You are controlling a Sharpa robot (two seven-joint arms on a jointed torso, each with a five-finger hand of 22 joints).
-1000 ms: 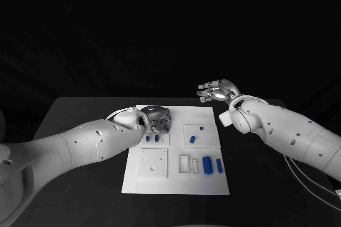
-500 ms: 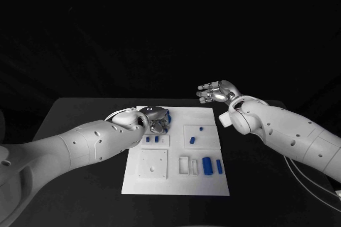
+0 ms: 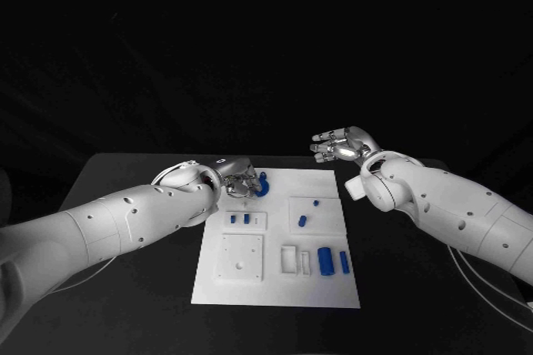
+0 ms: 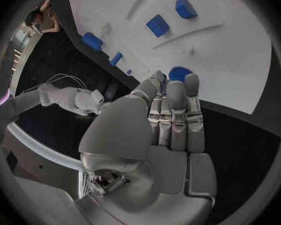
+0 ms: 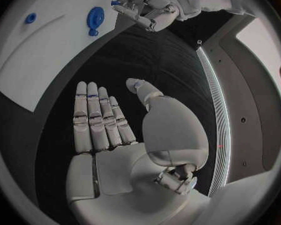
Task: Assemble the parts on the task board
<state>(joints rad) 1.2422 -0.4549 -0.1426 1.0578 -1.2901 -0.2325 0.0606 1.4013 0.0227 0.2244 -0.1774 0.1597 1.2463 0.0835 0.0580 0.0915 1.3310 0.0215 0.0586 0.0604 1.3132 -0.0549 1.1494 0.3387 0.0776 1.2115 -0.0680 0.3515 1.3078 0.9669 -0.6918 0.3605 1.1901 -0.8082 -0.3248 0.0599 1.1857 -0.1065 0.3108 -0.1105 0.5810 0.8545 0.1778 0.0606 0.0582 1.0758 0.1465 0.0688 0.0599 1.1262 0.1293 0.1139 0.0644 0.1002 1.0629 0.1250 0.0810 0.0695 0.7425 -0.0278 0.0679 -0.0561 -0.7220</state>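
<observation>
On the black tabletop (image 3: 122, 185), head view: white task board (image 3: 278, 282), blue parts (image 3: 324, 259) in its recesses, left hand (image 3: 239, 178) over its far edge by a blue gear (image 3: 263, 187); no readable writing. Left wrist view: fingers (image 4: 177, 110) straight together, holding a small blue part, tips near the gear. Right wrist view: right hand (image 5: 106, 120) flat, fingers extended, empty, off the board.

Board (image 3: 278, 289) in the middle of the table (image 3: 122, 178). Left hand (image 3: 241, 178) over the board's far left corner, a gear (image 3: 262, 187) just beside its fingers. Two small parts (image 3: 240, 218) in a row nearer, left of centre; a plate (image 3: 241, 256) nearer still. Two parts (image 3: 308, 209) right of centre; two longer parts (image 3: 331, 260) near right. Right hand (image 3: 339, 146) beyond the board's far right corner, off the board.
</observation>
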